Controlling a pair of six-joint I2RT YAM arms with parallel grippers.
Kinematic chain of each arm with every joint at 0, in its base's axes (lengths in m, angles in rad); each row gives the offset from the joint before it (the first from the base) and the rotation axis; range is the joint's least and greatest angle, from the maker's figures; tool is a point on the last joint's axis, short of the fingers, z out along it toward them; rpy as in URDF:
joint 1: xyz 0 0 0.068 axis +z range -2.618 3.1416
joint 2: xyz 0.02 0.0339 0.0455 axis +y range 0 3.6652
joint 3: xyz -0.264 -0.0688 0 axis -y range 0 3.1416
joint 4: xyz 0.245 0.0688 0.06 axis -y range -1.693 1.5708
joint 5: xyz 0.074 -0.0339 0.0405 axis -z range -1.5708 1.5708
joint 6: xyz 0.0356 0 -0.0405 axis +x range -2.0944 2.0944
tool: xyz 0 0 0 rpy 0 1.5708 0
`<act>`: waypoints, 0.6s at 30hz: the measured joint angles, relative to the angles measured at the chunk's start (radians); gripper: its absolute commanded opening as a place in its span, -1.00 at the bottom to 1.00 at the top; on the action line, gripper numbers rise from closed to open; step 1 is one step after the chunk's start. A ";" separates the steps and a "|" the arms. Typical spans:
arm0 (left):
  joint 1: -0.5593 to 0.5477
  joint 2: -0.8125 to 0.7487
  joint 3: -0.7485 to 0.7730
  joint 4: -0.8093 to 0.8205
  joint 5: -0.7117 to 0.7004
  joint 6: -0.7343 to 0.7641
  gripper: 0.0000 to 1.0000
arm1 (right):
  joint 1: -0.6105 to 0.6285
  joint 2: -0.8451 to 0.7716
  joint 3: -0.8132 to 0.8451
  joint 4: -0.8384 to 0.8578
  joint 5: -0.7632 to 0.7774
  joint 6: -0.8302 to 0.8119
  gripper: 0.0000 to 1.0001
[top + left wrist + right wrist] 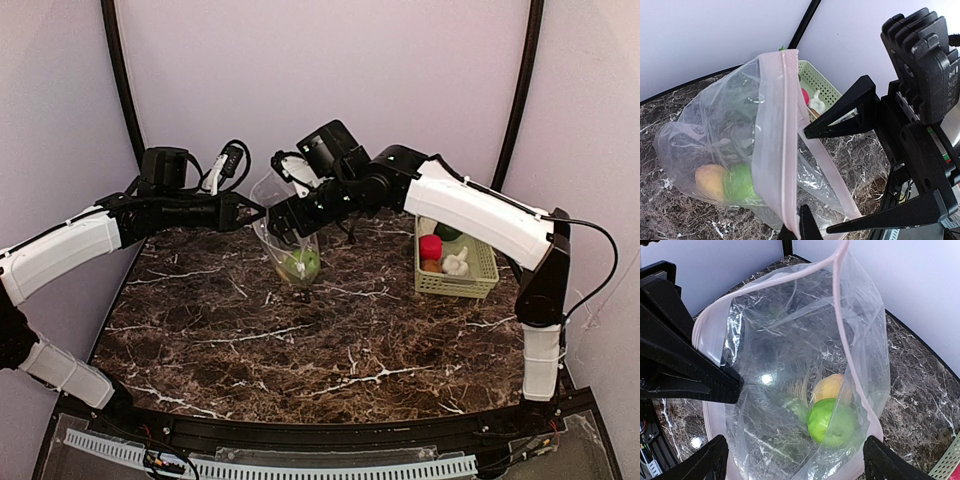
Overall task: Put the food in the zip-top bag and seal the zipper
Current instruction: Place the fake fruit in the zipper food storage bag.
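Hanging over zip-top bag [790, 340]: right tool [800, 460]; basket [455, 285] nearby

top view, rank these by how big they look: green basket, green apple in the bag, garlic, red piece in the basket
1. basket
2. green apple
3. garlic and red piece: these look about alike, so they are not ranked against each other

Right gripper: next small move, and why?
Probably lift the right gripper clear of the bag and head for the basket. Its jaws stand open and empty at the bag's mouth. A green apple and a yellowish fruit already lie inside. The left gripper pinches the zipper, and garlic and a red piece wait in the basket.
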 measured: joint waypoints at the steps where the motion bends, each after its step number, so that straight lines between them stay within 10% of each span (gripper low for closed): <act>1: 0.000 0.000 0.000 0.000 0.000 0.000 -0.99 | 0.000 0.000 0.000 0.000 -0.004 -0.003 0.82; 18: 0.000 0.000 0.000 -0.001 -0.043 0.000 -0.99 | -0.024 -0.494 -0.385 0.194 -0.110 -0.064 0.90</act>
